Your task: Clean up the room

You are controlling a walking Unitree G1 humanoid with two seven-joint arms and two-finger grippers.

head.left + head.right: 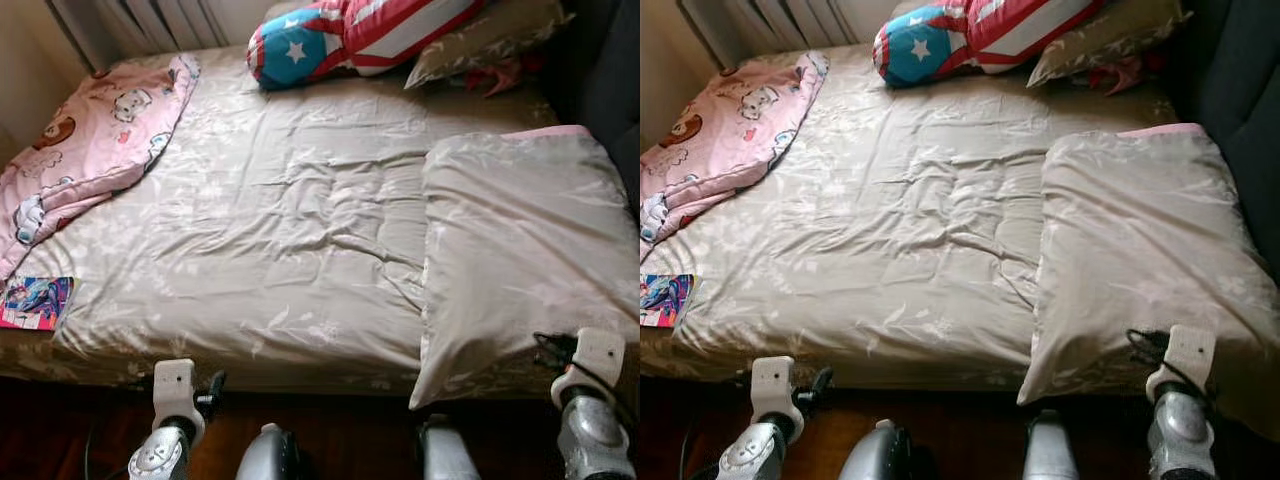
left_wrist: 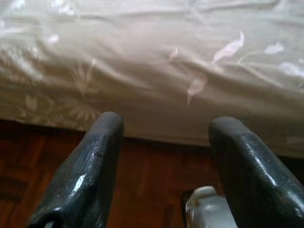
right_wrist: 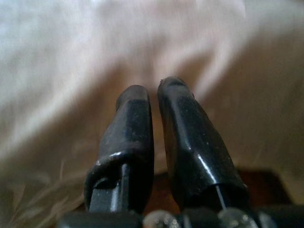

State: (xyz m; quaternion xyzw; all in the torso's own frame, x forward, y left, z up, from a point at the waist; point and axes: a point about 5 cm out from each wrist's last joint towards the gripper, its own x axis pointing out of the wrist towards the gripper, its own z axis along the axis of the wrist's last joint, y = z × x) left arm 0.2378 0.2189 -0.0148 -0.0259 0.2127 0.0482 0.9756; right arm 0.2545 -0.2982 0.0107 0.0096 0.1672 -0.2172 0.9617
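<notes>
Both arms silver metal with white wrist brackets and black cables. Left gripper (image 2: 164,126) and right gripper (image 3: 153,92): glossy black fingers.

A wide bed (image 1: 300,230) in beige leaf-print sheets stands on dark wooden parquet floor (image 2: 142,180).

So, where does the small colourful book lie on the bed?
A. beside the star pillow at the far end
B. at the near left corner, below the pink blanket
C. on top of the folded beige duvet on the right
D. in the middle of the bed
B: the colourful book lies at the bed's near left corner, nearer the robot than the pink blanket.
</notes>
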